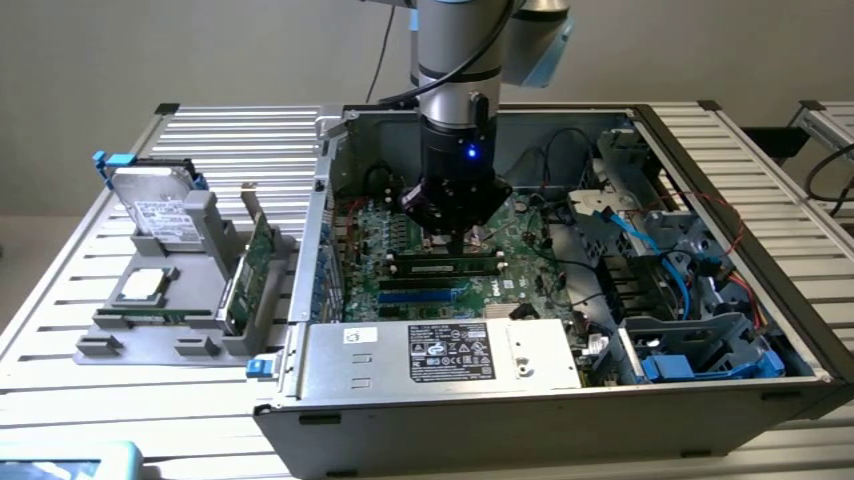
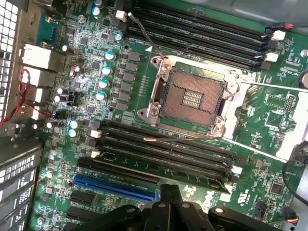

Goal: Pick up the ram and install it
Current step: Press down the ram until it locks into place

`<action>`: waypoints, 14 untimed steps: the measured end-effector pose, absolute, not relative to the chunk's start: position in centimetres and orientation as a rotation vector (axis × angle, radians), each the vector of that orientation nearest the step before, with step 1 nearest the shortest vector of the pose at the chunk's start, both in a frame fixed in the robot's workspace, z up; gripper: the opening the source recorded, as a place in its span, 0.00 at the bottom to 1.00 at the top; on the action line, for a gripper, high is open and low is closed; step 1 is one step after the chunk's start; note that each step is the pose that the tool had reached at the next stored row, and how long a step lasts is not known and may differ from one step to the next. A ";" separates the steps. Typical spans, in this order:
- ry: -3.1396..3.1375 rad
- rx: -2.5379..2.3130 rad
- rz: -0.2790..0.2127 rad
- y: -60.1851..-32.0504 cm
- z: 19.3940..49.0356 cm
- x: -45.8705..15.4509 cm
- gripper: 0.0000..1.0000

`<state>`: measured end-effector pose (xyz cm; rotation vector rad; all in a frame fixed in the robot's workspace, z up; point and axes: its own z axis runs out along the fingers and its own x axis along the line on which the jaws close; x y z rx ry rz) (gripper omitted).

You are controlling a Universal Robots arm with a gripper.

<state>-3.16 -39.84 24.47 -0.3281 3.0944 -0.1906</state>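
Inside the open computer case (image 1: pixel 561 400), the gripper (image 1: pixel 454 240) hangs low over the motherboard (image 2: pixel 144 86), fingers (image 2: pixel 171 192) pressed together. They pinch nothing. Directly beneath them, in the exterior view, lies the ram (image 1: pixel 447 267): a long, narrow, dark stick with a pale label near its middle, sitting in the bank of memory slots. Its long axis runs across the case, from the exterior view's left to its right, and the fingers meet it near mid-length. It looks level in the slot, so I judge it at least partly seated. On the surface outside stands a grey holder (image 1: pixel 147 335) with other parts.
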 end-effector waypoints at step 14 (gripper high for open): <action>3.114 -0.076 -0.194 -39.8 24.5 -3.2 0.11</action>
